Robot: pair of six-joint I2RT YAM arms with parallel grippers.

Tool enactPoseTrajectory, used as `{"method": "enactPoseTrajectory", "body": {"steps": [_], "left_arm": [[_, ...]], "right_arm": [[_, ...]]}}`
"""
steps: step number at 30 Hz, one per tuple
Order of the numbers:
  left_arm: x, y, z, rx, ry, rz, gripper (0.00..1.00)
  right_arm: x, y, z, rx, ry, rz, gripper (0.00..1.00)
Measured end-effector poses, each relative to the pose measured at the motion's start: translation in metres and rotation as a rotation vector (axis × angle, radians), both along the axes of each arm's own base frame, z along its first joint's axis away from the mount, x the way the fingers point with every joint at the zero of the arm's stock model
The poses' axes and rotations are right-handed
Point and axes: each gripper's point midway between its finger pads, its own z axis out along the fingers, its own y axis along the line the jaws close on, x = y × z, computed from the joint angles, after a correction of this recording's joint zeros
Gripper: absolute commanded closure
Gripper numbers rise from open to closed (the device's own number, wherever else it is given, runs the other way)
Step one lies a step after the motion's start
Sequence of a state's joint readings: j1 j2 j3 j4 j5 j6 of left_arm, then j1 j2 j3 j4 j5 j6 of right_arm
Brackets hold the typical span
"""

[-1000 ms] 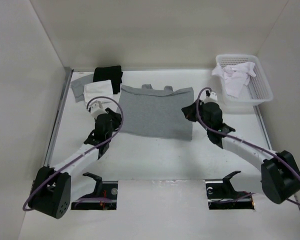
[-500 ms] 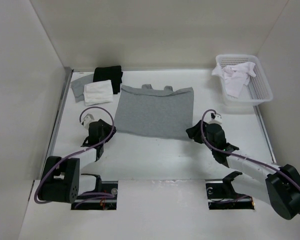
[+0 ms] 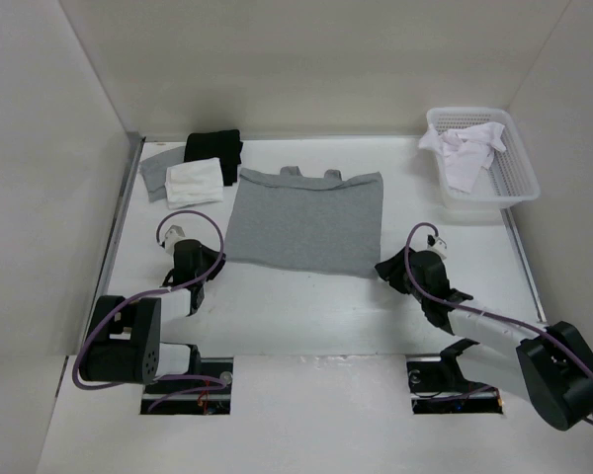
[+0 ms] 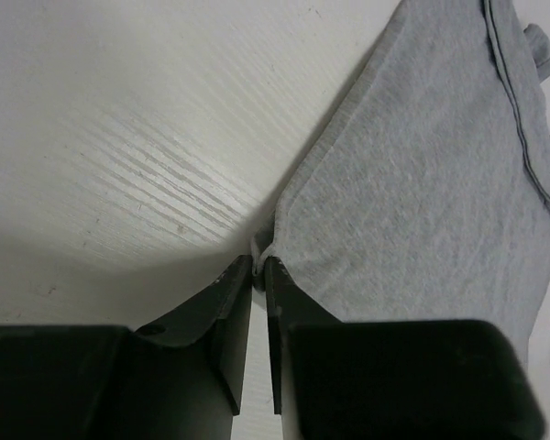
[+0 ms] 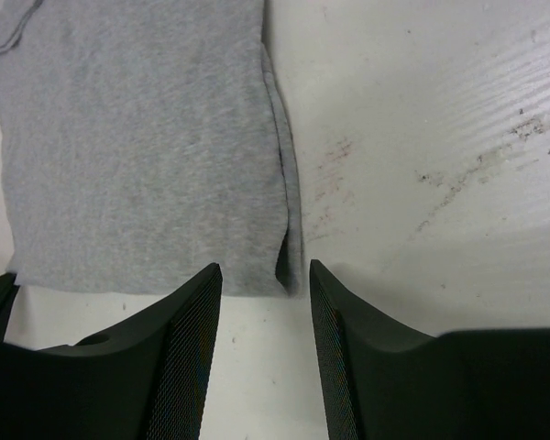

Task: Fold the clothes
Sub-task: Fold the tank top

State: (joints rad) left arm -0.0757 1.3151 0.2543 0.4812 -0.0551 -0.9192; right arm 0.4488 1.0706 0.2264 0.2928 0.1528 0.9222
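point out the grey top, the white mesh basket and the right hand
grey top (image 3: 304, 219): top external view, middle of its folded body
white mesh basket (image 3: 522, 160): top external view, its right wall
right hand (image 5: 264, 270): right wrist view, midway between its open fingertips

white garment (image 3: 464, 150) in basket (image 3: 521, 170), small cloth pile (image 3: 198, 180)

Left arm (image 3: 168, 291): folded low, forearm reaching forward.
Left gripper (image 4: 258, 264): fingers nearly together, pinching the clothes (image 4: 422, 183) at a corner.
Right arm (image 3: 484, 321): stretched low, angled inward.
Right gripper (image 5: 266, 284): jaws well apart.
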Motion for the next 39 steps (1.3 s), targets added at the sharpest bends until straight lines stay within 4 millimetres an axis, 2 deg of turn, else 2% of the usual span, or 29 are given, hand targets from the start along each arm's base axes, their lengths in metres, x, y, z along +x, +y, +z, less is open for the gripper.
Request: {"method": "enactPoseTrajectory", "body": {"steps": [6,17,23,26,33,39], "left_arm": [[0.000,0.000,-0.002,-0.003,0.007,0.002,0.96],[-0.007,0.008,-0.004,-0.010,0.001,0.026,0.98],[-0.008,0.007,-0.004,-0.015,-0.001,0.024,0.98],[-0.008,0.007,-0.004,-0.016,-0.002,0.025,0.98],[-0.008,0.007,-0.004,-0.017,-0.002,0.025,0.98],[-0.008,0.007,-0.004,-0.017,-0.003,0.024,0.98]], "right_arm": [[-0.006,-0.003,-0.011,0.005,0.059,-0.026,0.57],[-0.016,-0.006,-0.012,0.005,0.100,-0.045,0.57],[-0.019,0.002,-0.019,-0.005,0.137,-0.014,0.57],[-0.014,0.007,-0.019,0.000,0.140,-0.002,0.58],[-0.008,0.012,-0.022,0.010,0.137,0.003,0.71],[-0.007,0.013,-0.024,0.015,0.141,0.001,0.79]]}}
